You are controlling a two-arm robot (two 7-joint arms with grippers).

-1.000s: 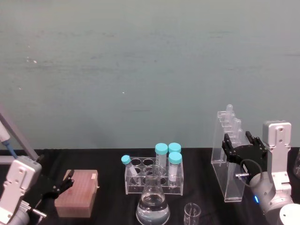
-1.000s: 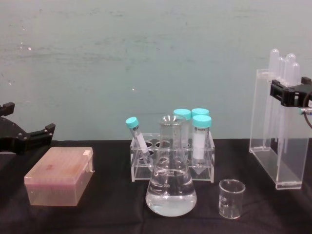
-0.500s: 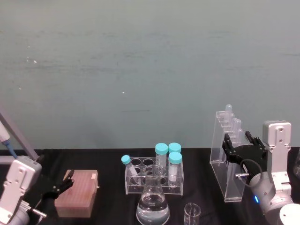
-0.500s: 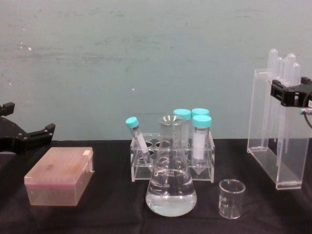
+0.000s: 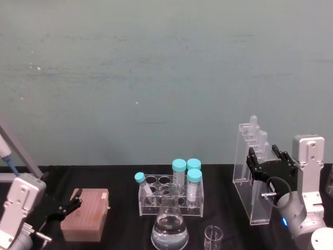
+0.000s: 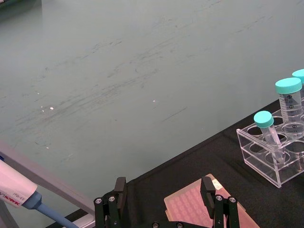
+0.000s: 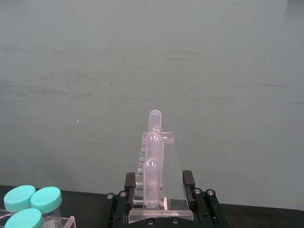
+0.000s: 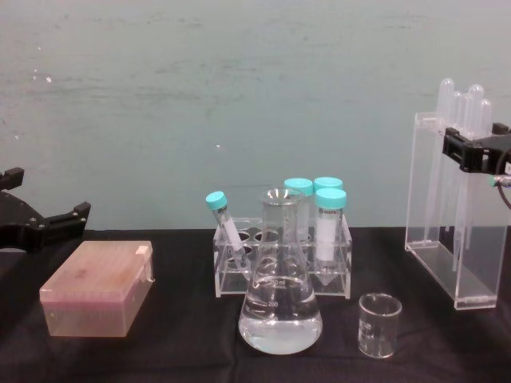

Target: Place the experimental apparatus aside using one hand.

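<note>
Shifted slightly toward the robot's left since a second ago, the acrylic stand (image 5: 251,192) with its round-topped tubes (image 7: 154,142) is upright at the right side of the tabletop (image 8: 184,343). The right tool (image 5: 267,159) is clamped on its upper part, one finger on each face. At centre front stand the conical flask (image 8: 279,299) and beaker (image 8: 378,323). The left tool (image 6: 164,190), fingers spread, hovers beside the pink box (image 8: 96,287).

The counter (image 5: 125,229) is viewed from high up by the head view and from low, side-on, by the chest view. The tube rack (image 8: 227,281) is shared by both and glimpsed by the nearer wrist views.
</note>
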